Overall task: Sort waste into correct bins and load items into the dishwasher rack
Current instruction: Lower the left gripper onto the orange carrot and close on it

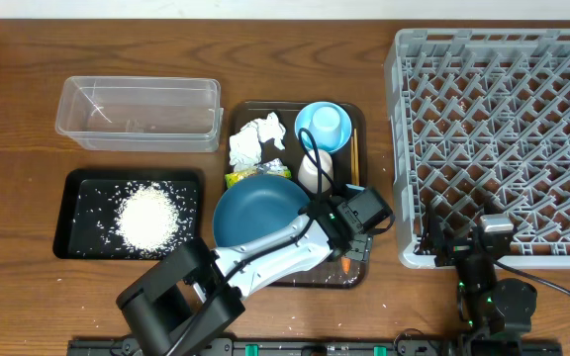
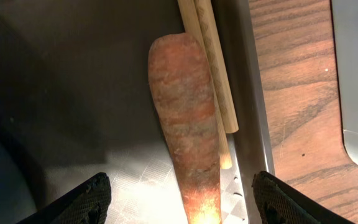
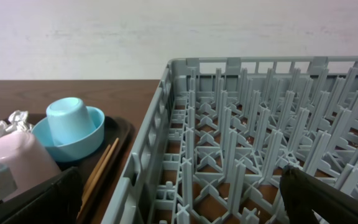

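My left gripper [image 1: 350, 240] [image 2: 182, 208] hangs open low over the brown tray's front right corner. The orange carrot [image 2: 188, 130] [image 1: 346, 263] lies between its fingers [image 2: 87, 200], untouched, beside the wooden chopsticks [image 2: 211, 62] [image 1: 352, 156]. The dark-blue dish [image 1: 258, 213], white cup [image 1: 315, 171] [image 3: 14, 155], light-blue bowl [image 1: 325, 127] [image 3: 76, 137], tissues [image 1: 255, 139] and wrapper [image 1: 239, 179] sit on that tray. Rice [image 1: 148, 216] is heaped in the black tray [image 1: 77, 188]. The clear tub [image 1: 137, 111] stands behind. My right gripper [image 1: 460, 240] [image 3: 185, 205] is open over the grey rack's [image 1: 503, 138] [image 3: 241, 124] front left corner.
The brown serving tray [image 1: 359, 119] [image 2: 73, 93] lies between the bins and the rack. An upturned light-blue cup [image 3: 70, 118] rests in the bowl. A strip of bare wood [image 2: 297, 93] separates the brown tray's rim from the rack wall.
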`<control>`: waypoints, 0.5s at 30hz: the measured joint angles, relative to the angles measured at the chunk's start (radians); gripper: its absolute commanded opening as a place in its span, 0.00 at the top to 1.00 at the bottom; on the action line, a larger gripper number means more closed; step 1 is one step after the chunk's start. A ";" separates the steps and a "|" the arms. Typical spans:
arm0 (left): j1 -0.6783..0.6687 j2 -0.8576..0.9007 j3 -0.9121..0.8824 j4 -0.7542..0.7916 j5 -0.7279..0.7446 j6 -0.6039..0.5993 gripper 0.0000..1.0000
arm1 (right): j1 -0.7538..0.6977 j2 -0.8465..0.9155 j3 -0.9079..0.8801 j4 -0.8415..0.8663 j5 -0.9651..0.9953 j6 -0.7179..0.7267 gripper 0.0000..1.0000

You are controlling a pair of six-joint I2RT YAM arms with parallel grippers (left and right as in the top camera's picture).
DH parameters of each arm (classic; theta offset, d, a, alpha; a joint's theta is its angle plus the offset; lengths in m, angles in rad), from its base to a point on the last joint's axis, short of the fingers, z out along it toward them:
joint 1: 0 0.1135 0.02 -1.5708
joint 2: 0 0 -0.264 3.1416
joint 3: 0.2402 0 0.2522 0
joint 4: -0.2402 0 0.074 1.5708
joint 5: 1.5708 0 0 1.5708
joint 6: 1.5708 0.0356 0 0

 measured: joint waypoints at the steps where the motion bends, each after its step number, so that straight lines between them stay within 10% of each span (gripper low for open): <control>1: 0.000 0.000 0.000 0.002 -0.002 0.003 0.25 | 0.000 0.000 0.000 0.000 0.000 0.000 0.01; 15: -0.004 0.051 0.001 0.022 -0.019 0.006 0.32 | 0.000 0.000 0.000 0.000 0.000 0.000 0.01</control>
